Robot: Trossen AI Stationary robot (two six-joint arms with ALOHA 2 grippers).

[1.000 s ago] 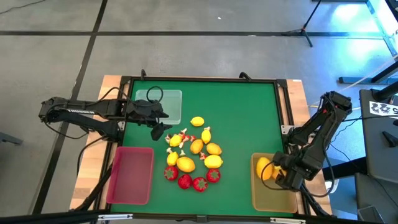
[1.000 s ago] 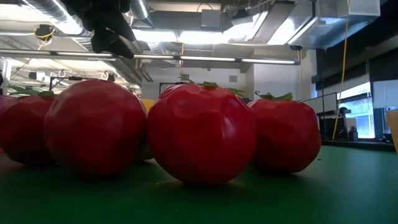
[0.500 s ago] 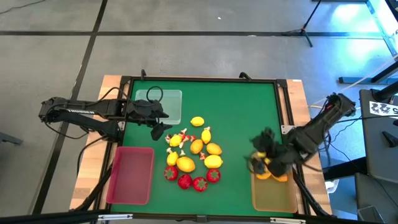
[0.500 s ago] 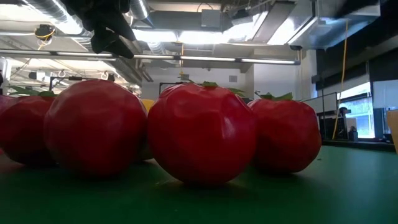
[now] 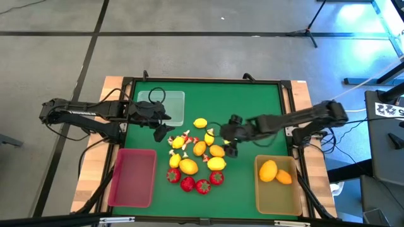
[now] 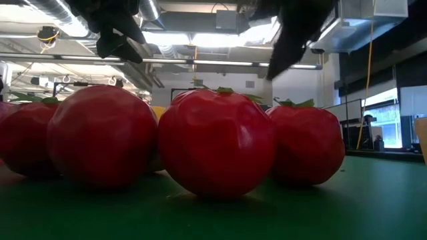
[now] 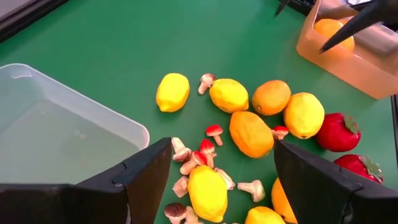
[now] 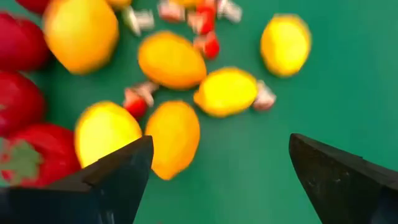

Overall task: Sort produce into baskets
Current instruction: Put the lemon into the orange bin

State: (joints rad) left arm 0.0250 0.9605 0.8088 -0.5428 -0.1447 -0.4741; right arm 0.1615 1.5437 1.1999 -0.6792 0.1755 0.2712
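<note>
right claw (image 5: 231,144) is hanging wide and empty over the lemons (image 5: 216,151) mid-bench, needing to drop onto one, left claw (image 5: 162,133) idling wide nearby.

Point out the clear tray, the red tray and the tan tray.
clear tray (image 5: 175,108), high view, bare floor.
red tray (image 5: 133,178), high view, bare floor.
tan tray (image 5: 278,197), high view, bare floor below its two fruits.

Open green mat (image 5: 252,104) lies behind and right of the produce pile (image 5: 196,157), giving my right gripper (image 5: 228,140) free approach. My left gripper (image 5: 165,133) hangs at the pile's left edge. Lemons (image 5: 216,151) and strawberries (image 5: 202,185) sit tightly packed, leaving narrow gaps.
</note>
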